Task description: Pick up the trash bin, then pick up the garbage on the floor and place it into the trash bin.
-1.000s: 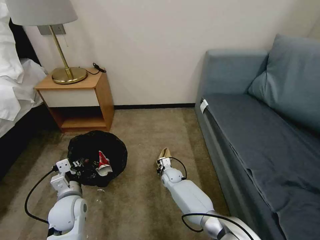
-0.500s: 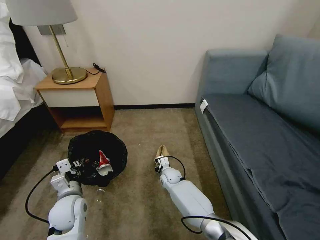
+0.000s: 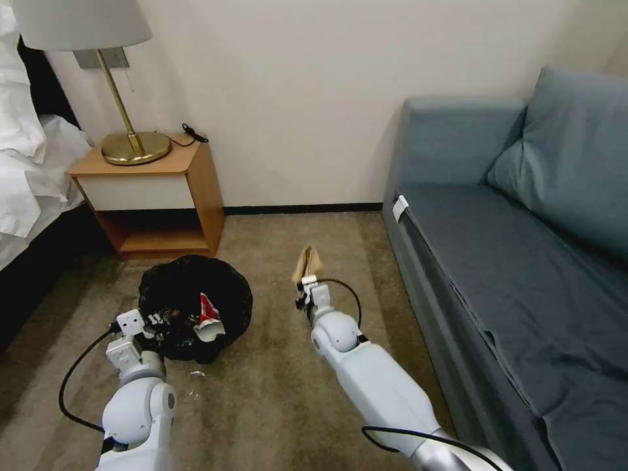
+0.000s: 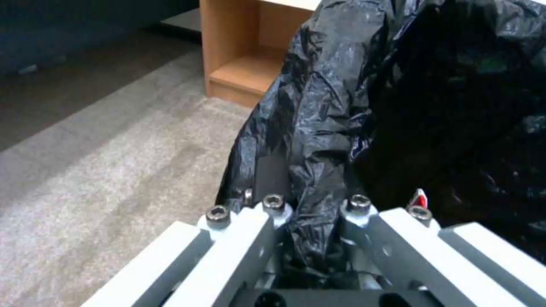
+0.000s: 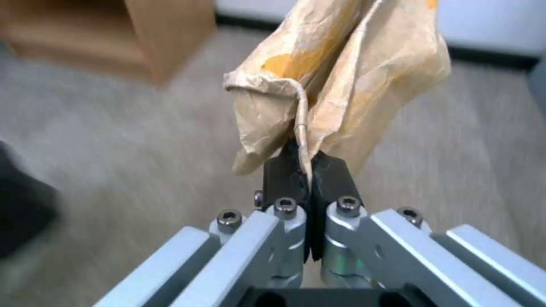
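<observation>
Already the right hand (image 3: 302, 288), at frame centre, pinches the tan paper (image 3: 307, 261); the trash bin (image 3: 195, 307) lies lower left of it, its rim clenched by the left hand (image 3: 147, 325).

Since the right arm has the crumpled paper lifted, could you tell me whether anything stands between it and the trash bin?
Nothing visible does. The right end effector is shut on the crumpled tan paper, and bare carpet lies between it and the trash bin, whose rim the left end effector grips. The bin's mouth is open, a red-and-white packet inside.
</observation>
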